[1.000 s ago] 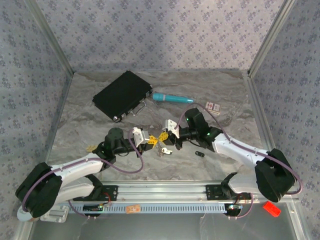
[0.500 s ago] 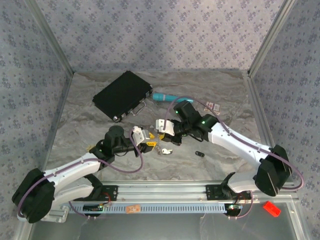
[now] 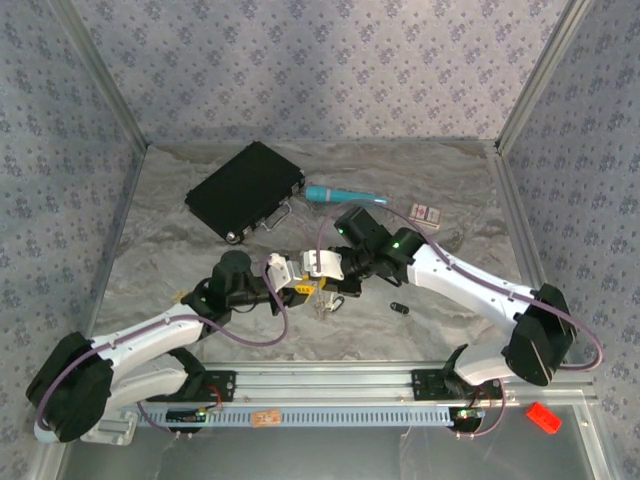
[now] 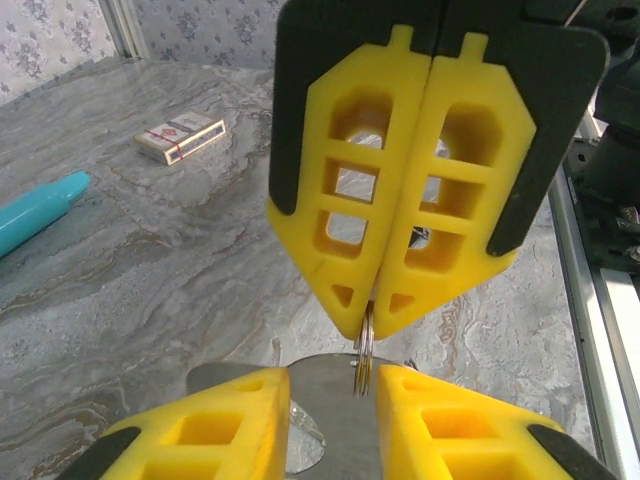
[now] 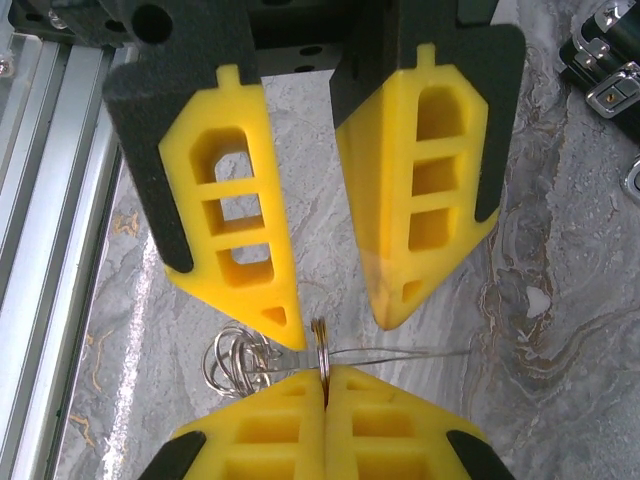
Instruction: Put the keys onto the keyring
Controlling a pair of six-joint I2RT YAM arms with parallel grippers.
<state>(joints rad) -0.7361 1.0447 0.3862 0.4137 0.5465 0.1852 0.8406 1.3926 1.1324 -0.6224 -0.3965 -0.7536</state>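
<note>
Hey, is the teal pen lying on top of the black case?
No, the teal pen lies on the table beside the black case, not on top of it.

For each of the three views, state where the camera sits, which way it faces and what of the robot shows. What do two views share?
Top external: above and behind the bases, looking down on the table; left arm and right arm meet mid-table.
Left wrist: on the left arm, facing the right gripper; its own open fingers at the bottom.
Right wrist: on the right arm, facing the left gripper; its own fingers shut on the keyring.
Shared: the keyring, in both wrist views.
</note>
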